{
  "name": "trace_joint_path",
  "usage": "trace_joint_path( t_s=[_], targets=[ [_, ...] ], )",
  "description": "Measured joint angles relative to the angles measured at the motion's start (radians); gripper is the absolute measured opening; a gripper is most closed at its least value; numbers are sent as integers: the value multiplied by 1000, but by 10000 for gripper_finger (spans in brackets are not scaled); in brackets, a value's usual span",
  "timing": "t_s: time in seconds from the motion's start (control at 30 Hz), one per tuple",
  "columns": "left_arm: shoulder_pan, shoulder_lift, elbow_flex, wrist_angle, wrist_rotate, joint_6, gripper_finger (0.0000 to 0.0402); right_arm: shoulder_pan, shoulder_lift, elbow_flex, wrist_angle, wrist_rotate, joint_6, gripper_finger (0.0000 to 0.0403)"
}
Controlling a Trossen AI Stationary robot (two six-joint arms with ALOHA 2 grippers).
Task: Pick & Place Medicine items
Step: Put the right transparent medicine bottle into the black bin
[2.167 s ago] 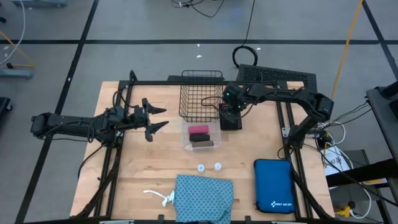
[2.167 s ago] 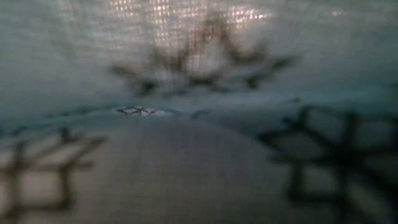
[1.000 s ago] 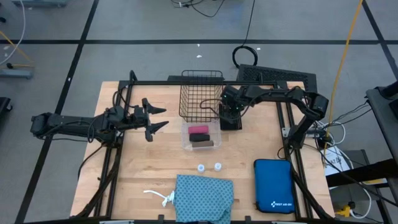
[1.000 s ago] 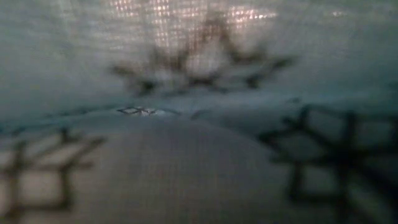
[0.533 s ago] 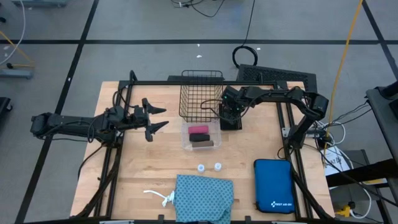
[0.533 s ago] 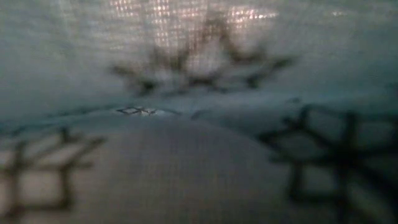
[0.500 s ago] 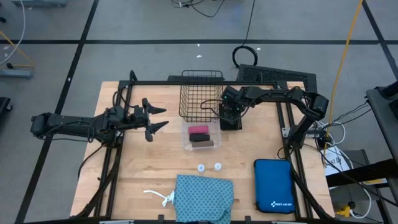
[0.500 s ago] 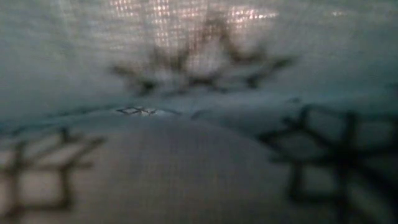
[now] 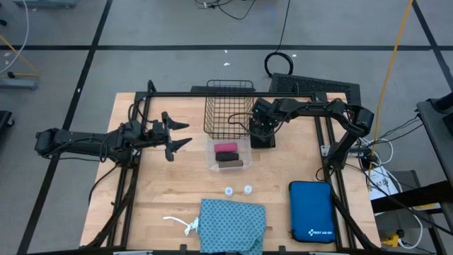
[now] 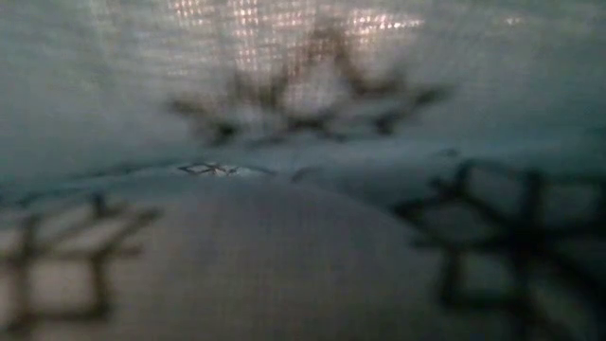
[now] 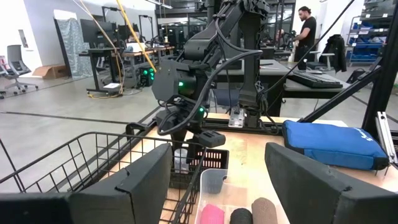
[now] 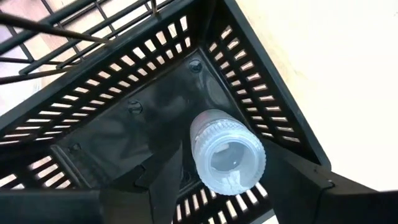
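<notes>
Right gripper [image 12: 217, 186] hangs over small black slotted plastic bin [image 9: 262, 137]; both wrist views show white-capped clear vial [image 12: 227, 160] inside, between parted fingers, contact unclear. Left gripper [image 9: 177, 136] waits spread near black wire basket [image 9: 228, 108]. High view alone shows two vials [image 9: 238, 190], teal patterned cloth [image 9: 232, 225]; low view blocked by cloth.

Low view dim, blurred; others evenly lit

A robotics lab: desks with monitors [image 11: 99, 31], office chairs [image 11: 15, 59], cable-strewn concrete floor [image 9: 177, 28].
</notes>
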Motion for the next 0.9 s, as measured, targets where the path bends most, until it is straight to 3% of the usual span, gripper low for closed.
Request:
trace_joint_path(
  t_s=[0.47, 0.9],
  targets=[
    [0, 0, 0, 0, 0, 0, 269, 0, -30, 0, -13, 2, -67, 213],
    [0, 0, 0, 0, 0, 0, 269, 7, -228, 0, -15, -3, -65, 212]
  ],
)
